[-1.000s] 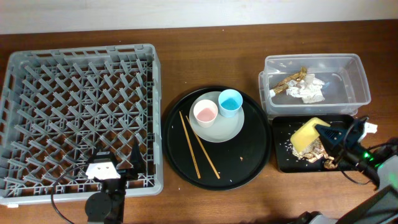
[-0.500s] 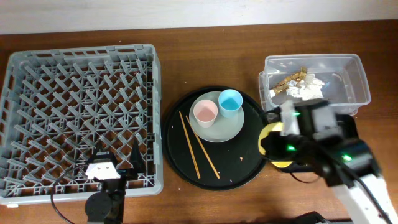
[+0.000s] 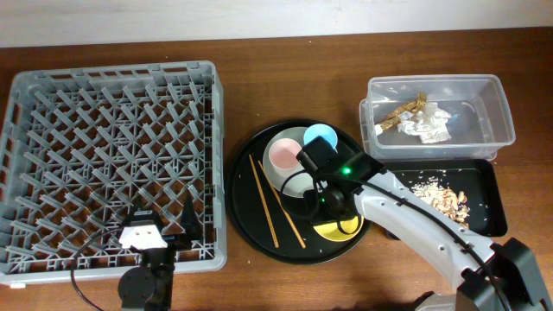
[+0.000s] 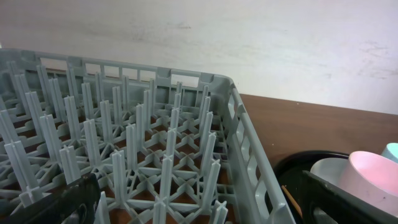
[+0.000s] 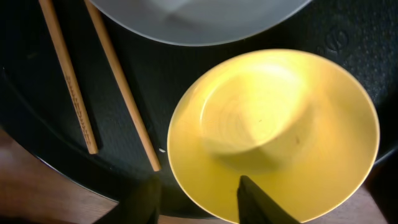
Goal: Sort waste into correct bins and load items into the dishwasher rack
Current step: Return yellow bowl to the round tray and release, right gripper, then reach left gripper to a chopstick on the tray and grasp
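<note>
The smooth glossy yellow bowl [image 5: 273, 134] is sitting on the big round black tray [image 3: 251, 226], just below the white round plate [image 3: 324, 177], with the right gripper [image 5: 198, 200] hanging over its near rim. It's letting go of the rim. Scraps look dumped in the shallow black rectangular tray [image 3: 488, 223], so I'm guessing racking comes next: carrying the bowl to the grey pegged plastic dishwasher rack [image 3: 112, 164]. Left gripper [image 4: 186, 202] is idling open there.

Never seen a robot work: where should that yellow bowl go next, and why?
Probably left to the rack: the right gripper seems to be letting go of the bowl on the round tray, and it looks empty, with scraps lying in the rectangular tray.
</note>
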Robot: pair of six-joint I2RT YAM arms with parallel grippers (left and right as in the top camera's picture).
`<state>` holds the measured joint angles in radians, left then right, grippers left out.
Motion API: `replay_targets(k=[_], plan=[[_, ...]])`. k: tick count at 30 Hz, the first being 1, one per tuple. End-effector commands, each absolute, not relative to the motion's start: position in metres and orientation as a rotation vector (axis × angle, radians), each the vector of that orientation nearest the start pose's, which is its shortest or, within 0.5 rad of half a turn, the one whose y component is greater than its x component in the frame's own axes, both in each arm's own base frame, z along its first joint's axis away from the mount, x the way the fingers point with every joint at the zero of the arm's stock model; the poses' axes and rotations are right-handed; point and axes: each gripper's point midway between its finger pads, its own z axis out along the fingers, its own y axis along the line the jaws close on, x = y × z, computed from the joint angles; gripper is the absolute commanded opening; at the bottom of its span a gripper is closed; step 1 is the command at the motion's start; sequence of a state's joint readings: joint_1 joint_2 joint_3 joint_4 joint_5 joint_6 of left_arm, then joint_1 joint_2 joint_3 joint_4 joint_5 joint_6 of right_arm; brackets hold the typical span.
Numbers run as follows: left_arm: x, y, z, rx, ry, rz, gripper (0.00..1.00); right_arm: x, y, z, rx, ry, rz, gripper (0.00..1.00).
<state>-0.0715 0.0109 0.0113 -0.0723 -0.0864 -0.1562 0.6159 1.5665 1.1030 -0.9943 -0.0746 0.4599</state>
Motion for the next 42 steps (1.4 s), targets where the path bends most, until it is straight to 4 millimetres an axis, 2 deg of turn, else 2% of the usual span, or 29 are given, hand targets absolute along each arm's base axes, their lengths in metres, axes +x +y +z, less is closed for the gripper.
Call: replay_targets(k=[1,4,6,8,9,12,13,14,16,17,18,19,20,21,22,24,25,26,27,28,29,30,33,34,35,36,40,42], plan=[[0.246,-0.002,0.158,-0.126,1.64,-0.087,0.99,0.236,0.192,0.105,-0.407,3.017,0.257,0.44],[0.246,-0.002,0.158,-0.126,1.64,-0.087,0.99,0.236,0.234,0.143,-0.553,2.92,0.533,0.44],[0.246,-0.002,0.158,-0.126,1.64,-0.087,0.99,0.234,0.246,0.145,-0.597,2.887,0.551,0.46],[0.246,-0.002,0.158,-0.126,1.64,-0.087,0.99,0.234,0.254,0.146,-0.626,2.86,0.567,0.74],[0.246,-0.002,0.158,-0.126,1.64,-0.087,0.99,0.235,0.256,0.147,-0.628,2.849,0.573,0.99],[0.246,-0.002,0.159,-0.127,1.636,-0.087,0.99,0.237,0.257,0.147,-0.627,2.841,0.577,0.99],[0.246,-0.001,0.166,-0.127,1.609,-0.089,0.99,0.237,0.257,0.148,-0.627,2.839,0.577,0.99],[0.246,-0.002,0.182,-0.125,1.543,-0.097,0.99,0.237,0.257,0.148,-0.627,2.84,0.577,0.99],[0.246,0.001,0.18,-0.138,1.548,-0.084,0.99,0.237,0.257,0.148,-0.627,2.84,0.577,0.99],[0.246,-0.009,0.19,-0.092,1.514,-0.133,0.99,0.237,0.257,0.148,-0.628,2.84,0.577,0.99],[0.244,-0.012,0.209,-0.073,1.437,-0.155,1.0,0.237,0.257,0.147,-0.626,2.838,0.573,0.99],[0.24,-0.025,0.226,-0.009,1.371,-0.21,1.0,0.242,0.257,0.149,-0.619,2.819,0.569,0.99],[0.234,-0.035,0.244,0.01,1.314,-0.295,1.0,0.254,0.253,0.159,-0.576,2.792,0.565,0.99],[0.233,-0.037,0.246,-0.012,1.335,-0.343,1.0,0.263,0.247,0.169,-0.538,2.775,0.564,0.99],[0.231,-0.041,0.247,-0.025,1.4,-0.387,1.0,0.28,0.229,0.187,-0.452,2.759,0.542,0.99],[0.221,-0.04,0.258,-0.031,1.474,-0.386,1.0,0.307,0.18,0.214,-0.283,2.748,0.426,0.99],[0.21,-0.04,0.281,-0.003,1.49,-0.353,1.0,0.325,0.127,0.231,-0.086,2.745,0.296,0.99],[0.203,-0.039,0.3,0.016,1.499,-0.331,1.0,0.332,0.094,0.239,0.037,2.74,0.236,0.99],[0.199,-0.039,0.318,0.027,1.513,-0.32,1.0,0.336,0.068,0.243,0.136,2.735,0.199,0.99],[0.198,-0.042,0.338,0.048,1.556,-0.321,1.0,0.342,0.018,0.244,0.32,2.709,0.118,0.99],[0.2,-0.047,0.347,0.081,1.6,-0.334,1.0,0.342,0.004,0.244,0.372,2.701,0.087,0.99],[0.205,-0.057,0.355,0.117,1.684,-0.383,1.0,0.341,-0.034,0.243,0.505,2.678,0.003,0.99],[0.224,-0.091,0.364,0.223,1.911,-0.588,0.99,0.329,-0.098,0.243,0.756,2.62,-0.058,0.99],[0.231,-0.105,0.367,0.269,1.935,-0.684,0.99,0.324,-0.111,0.243,0.808,2.605,-0.07,0.99],[0.232,-0.113,0.362,0.294,1.965,-0.744,1.0,0.322,-0.118,0.243,0.836,2.596,-0.076,0.99],[0.231,-0.125,0.345,0.32,2.05,-0.858,0.99,0.317,-0.131,0.243,0.89,2.58,-0.088,0.99],[0.241,-0.136,0.311,0.297,2.208,-0.991,0.99,0.313,-0.141,0.243,0.929,2.566,-0.096,0.99],[0.229,-0.155,0.3,0.339,2.276,-1.169,0.99,0.313,-0.141,0.243,0.928,2.567,-0.096,0.99]])
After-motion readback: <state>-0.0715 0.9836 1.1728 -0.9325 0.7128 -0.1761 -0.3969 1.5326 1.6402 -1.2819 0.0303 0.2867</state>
